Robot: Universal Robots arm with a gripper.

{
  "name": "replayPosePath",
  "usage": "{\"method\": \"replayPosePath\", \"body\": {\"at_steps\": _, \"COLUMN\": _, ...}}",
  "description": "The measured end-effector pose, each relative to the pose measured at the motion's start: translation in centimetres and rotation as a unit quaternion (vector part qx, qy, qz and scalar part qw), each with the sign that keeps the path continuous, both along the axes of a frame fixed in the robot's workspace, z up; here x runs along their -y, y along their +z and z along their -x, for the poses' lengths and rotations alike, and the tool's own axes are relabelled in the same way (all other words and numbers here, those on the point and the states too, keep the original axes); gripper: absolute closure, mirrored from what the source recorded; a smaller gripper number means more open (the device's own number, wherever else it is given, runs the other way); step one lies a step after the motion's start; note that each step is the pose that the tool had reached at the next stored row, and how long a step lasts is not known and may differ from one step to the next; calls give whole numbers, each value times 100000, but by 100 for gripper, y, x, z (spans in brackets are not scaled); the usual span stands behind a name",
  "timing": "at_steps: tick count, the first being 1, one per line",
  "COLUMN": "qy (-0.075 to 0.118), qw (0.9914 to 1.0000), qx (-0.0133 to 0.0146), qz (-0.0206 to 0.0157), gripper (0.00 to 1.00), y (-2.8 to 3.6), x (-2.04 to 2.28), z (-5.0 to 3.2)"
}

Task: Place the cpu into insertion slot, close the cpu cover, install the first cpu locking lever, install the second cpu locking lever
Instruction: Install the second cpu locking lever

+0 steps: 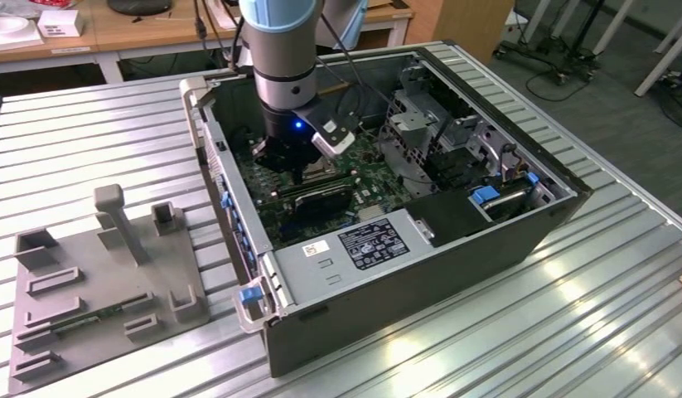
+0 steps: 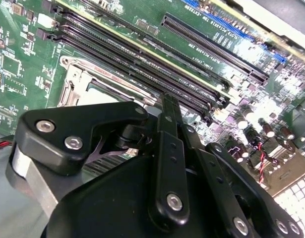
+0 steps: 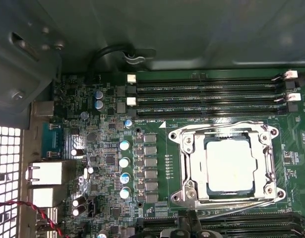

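Observation:
The cpu (image 3: 230,168), a pale silver-grey square, lies in the insertion slot (image 3: 274,133) on the green motherboard (image 3: 107,148). The cpu cover (image 3: 192,166), a silvery frame, lies flat around it, with the chip showing through its window. Thin wire levers (image 3: 219,130) run along two sides of the frame; whether they are latched is unclear. My gripper (image 3: 188,229) hangs just above the board beside the socket, next to one edge of the cover. In the second wrist view its black linkage (image 2: 164,106) hides part of the socket (image 2: 75,82). In the exterior view the gripper (image 1: 302,170) is down inside the open computer case (image 1: 429,274).
Long black memory slots (image 3: 207,94) run on both sides of the socket. Capacitors (image 3: 124,161) and rear ports (image 3: 45,173) stand close by. Case walls, a drive cage (image 1: 418,124) and cables surround the arm. A grey fixture plate (image 1: 98,282) lies on the table at the exterior view's left.

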State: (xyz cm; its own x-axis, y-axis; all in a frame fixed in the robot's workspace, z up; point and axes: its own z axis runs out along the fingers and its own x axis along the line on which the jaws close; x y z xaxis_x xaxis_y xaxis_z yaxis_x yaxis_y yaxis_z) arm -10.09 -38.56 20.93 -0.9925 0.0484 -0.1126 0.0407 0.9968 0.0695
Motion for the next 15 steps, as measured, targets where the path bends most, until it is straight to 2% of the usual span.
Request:
{"method": "replayPosePath", "body": {"at_steps": 4, "qy": 1, "qw": 100000, "qx": 101, "qz": -142, "gripper": 90, "y": -5, "x": -5, "z": 0}}
{"method": "replayPosePath", "body": {"at_steps": 15, "qy": 0, "qw": 100000, "qx": 164, "qz": -161, "gripper": 90, "y": -13, "x": -21, "z": 0}}
